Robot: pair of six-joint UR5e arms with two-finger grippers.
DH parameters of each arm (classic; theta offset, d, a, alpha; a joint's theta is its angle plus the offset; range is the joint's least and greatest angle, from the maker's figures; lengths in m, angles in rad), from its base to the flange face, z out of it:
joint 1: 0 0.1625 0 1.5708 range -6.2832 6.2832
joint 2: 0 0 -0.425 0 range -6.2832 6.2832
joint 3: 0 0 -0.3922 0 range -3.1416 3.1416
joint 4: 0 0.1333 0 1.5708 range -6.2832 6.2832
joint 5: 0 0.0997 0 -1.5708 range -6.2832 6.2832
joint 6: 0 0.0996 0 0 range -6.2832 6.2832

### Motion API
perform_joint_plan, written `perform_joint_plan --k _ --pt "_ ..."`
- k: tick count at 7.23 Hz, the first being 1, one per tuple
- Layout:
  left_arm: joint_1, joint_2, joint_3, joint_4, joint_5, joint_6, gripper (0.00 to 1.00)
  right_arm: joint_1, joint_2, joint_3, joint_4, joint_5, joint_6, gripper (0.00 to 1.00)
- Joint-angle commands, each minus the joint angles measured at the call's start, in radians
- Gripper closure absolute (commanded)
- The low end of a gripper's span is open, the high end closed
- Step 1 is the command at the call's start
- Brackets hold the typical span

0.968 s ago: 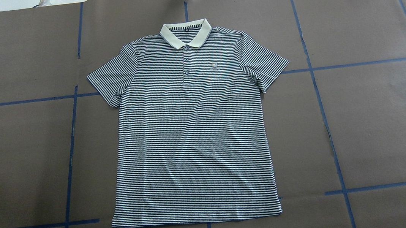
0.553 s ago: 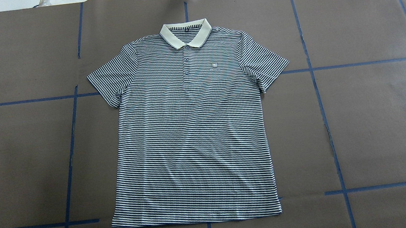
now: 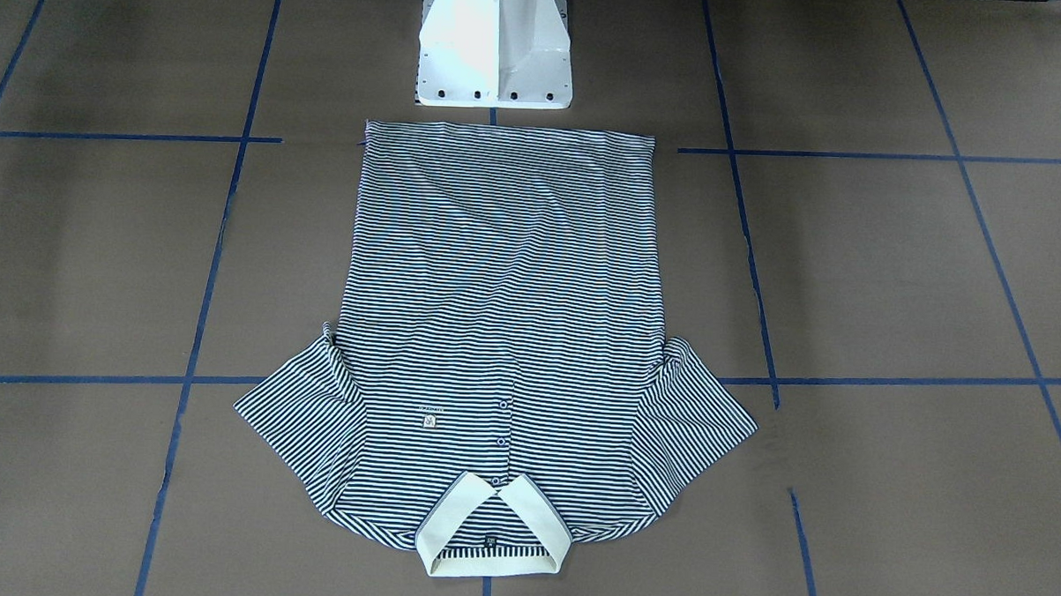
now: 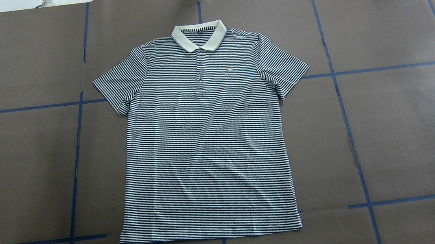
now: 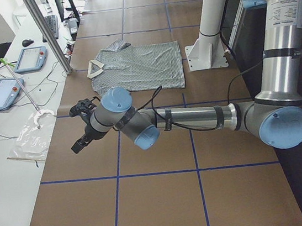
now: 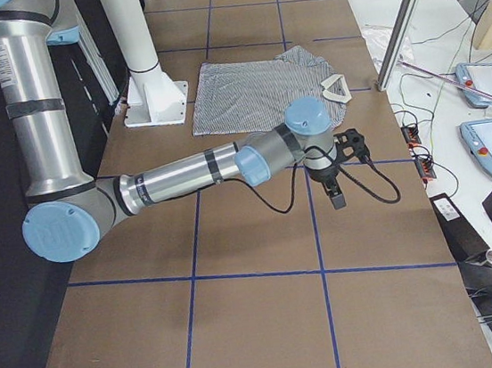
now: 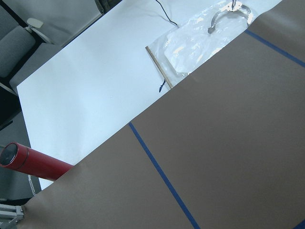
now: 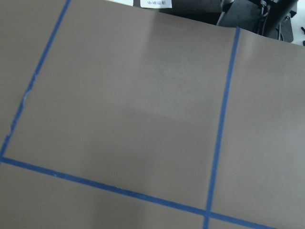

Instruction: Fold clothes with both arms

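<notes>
nearest the robot, the white base [image 3: 493, 50] sits at the table [image 4: 406, 125] edge. the shirt [image 4: 204, 148] starts just beyond it, hem [image 4: 209, 232] toward the robot, squared to the blue tape lines [image 4: 348, 123]. shirt's flat, front up, buttons showing, no fold in it yet, so the job looks to be at the very start. it's centred btwn the two arms, prob so each gets one side to work. further out the sleeves [image 4: 115, 88] spread wide to either side, and farthest of all is the cream collar [image 4: 199, 36].

now the arms. left arm [image 5: 190, 118] is stretched low over bare table, well off the shirt on the robot's left, w/ the left gripper [image 5: 80, 128] hanging above the brown cover. right arm [image 6: 182, 176] mirrors it on the other side, right gripper [image 6: 345, 172] also well apart from the cloth. both sit wide, likely to keep the cams' look at the shirt clear. fingers: only the side views catch them, so can't tell if they're spread or pressed together. wrist cams show just bare cover & tape.
</notes>
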State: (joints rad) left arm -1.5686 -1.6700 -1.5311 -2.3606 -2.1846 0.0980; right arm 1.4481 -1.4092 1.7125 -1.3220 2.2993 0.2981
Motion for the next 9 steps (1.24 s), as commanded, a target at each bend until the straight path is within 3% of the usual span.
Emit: perform_joint_plan --k 1,2,4,5,6,7,9 --pt "0.001 0.002 0.003 -0.011 -0.049 -0.006 0.0 -0.194 0.163 0.004 0.004 -0.132 0.386 0.01" --pt "0.001 0.006 0.005 -0.017 -0.067 -0.007 0.0 -0.303 0.233 -0.007 0.003 -0.234 0.508 0.02" --pt "0.001 0.007 0.005 -0.019 -0.069 -0.007 0.0 -0.432 0.318 -0.037 0.004 -0.374 0.72 0.16" --pt "0.001 0.007 0.005 -0.019 -0.069 -0.007 0.0 -0.471 0.312 -0.104 0.126 -0.388 0.778 0.23" --pt "0.001 0.007 0.005 -0.019 -0.069 -0.007 0.0 -0.521 0.315 -0.231 0.314 -0.415 0.879 0.28" --pt "0.002 0.006 0.005 -0.019 -0.069 -0.007 0.0 -0.564 0.318 -0.293 0.38 -0.492 0.897 0.3" --pt "0.004 0.006 0.005 -0.019 -0.069 -0.007 0.0 -0.615 0.309 -0.303 0.377 -0.517 0.903 0.33"
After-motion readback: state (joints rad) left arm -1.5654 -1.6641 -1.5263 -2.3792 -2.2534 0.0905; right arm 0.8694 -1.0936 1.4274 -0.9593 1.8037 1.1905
